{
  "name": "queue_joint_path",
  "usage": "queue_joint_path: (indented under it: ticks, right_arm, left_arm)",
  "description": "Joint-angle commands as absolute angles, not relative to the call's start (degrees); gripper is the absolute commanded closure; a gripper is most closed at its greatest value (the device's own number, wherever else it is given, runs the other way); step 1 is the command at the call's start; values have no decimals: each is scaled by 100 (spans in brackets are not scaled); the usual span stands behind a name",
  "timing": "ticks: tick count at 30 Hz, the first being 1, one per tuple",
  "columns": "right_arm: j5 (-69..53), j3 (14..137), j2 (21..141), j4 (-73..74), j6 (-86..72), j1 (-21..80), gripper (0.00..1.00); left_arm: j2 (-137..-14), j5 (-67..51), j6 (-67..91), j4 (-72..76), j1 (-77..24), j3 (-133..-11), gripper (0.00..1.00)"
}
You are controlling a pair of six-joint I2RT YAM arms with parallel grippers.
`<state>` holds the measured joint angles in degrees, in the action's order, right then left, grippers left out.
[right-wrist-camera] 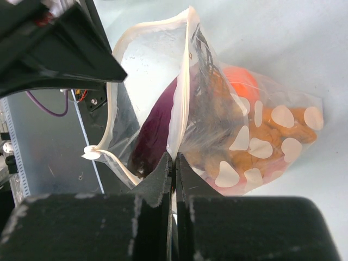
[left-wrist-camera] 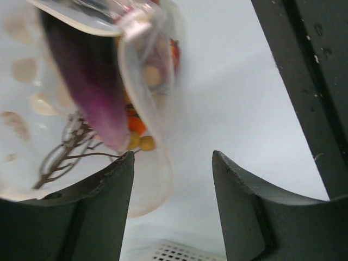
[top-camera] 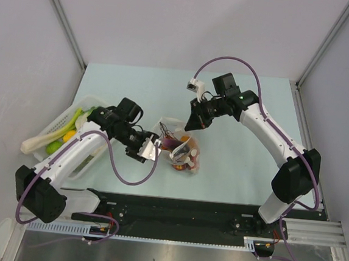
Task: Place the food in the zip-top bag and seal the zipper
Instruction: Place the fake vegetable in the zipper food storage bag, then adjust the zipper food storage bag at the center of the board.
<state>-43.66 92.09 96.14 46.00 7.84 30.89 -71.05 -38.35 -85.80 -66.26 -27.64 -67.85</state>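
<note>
Pale green counter (top-camera: 238,173) between grey walls carries the work. Nearest, the left arm (top-camera: 81,147) reaches in from the left edge, past a tray (top-camera: 66,115) holding green and yellow pieces. Its jaws stand wide with a lip of the bag's open mouth between them.

The bag (top-camera: 187,159) sits mid-counter, toward the near edge, with food (right-wrist-camera: 272,136) inside: orange and tan pieces low down, a purple piece (right-wrist-camera: 157,125) up by the mouth.

Beyond it the right arm (top-camera: 266,129) comes in from the right side. Its jaws are pinched tight on the zipper (right-wrist-camera: 182,81), holding that side of the mouth up, while the other lip bows well away.

Likely trouble:
- The purple piece may keep the lips from meeting, or slide out if the bag tips.
- The left jaws could catch film below the strip instead of the lip.
- The thin pinch may slip under a pull.
</note>
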Motion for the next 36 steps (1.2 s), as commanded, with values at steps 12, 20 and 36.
queue_joint_path:
  ticks: [12,20,36]
  right_arm:
    - [-4430,10080,10063,4764,1538,3778,100]
    - [-4500,10591,10354,4966,1731,3877,86]
    - [-4465,8996,8316,5168,2416,1943,32]
  left_arm:
    - [-7172,-4605,-6675,-4433,-3752,-7163,100]
    - [-7207,-3964,-4422,-2795,-3964,-6461,100]
    - [-6495,-3814,-3947,-2338,-3832,-5370,100]
